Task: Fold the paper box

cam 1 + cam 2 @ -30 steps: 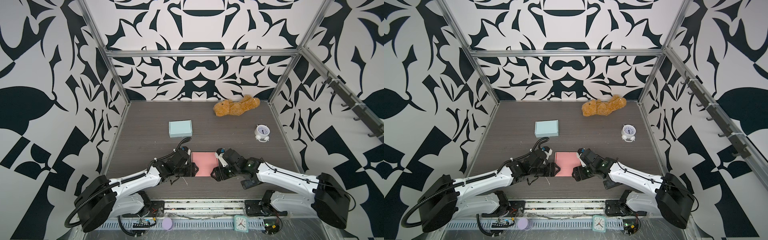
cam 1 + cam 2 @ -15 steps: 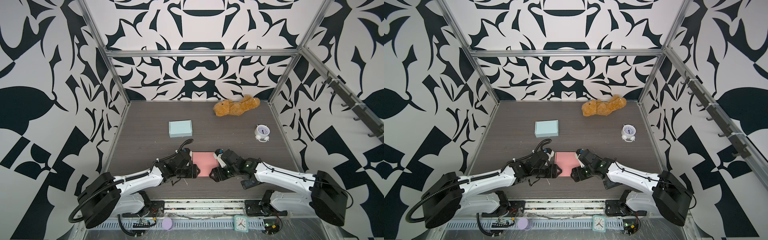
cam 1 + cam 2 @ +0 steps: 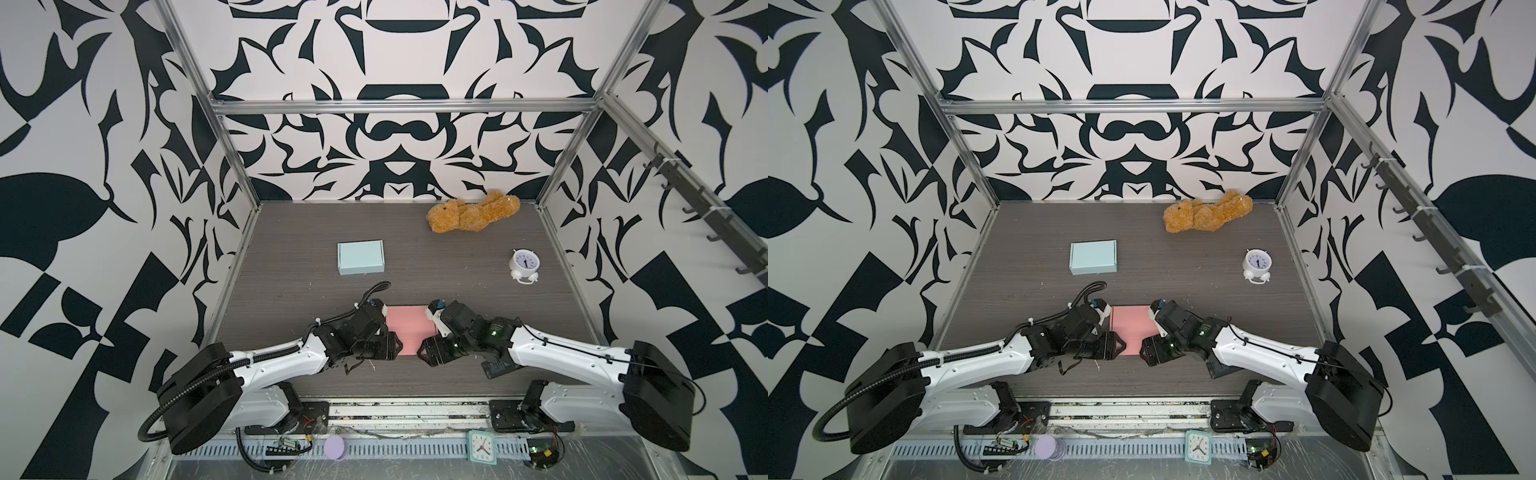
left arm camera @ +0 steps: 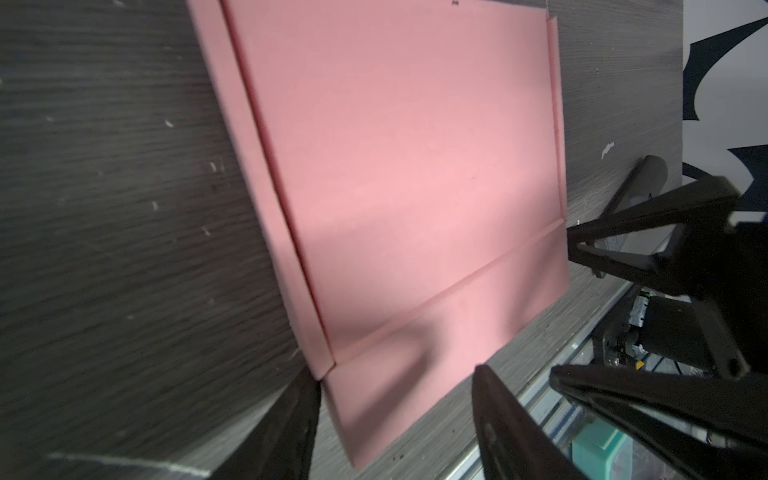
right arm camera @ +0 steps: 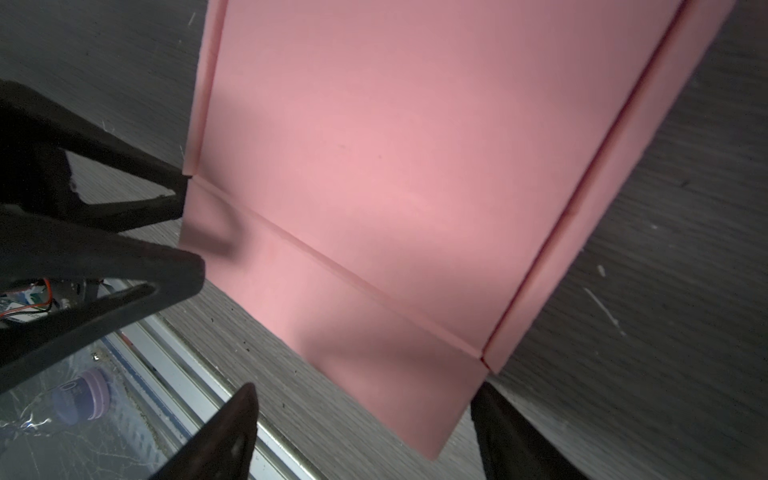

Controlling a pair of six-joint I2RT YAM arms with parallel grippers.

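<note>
Left wrist view showed you the pink paper box (image 4: 415, 166) lying flat on the table (image 4: 104, 208), with your left pincer (image 4: 392, 374) open astride its near flap (image 4: 478, 316), gripping nothing. Right wrist view showed your right pincer (image 5: 365, 386) wide open over that flap, also empty. In both top views the box lay at the table's 6 o'clock, with the pincers at its 8 and 4 o'clock corners.

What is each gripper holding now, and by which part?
Nothing is held. The left gripper and the right gripper stand open, each around a near corner of the flat pink paper box, without clamping it.
</note>
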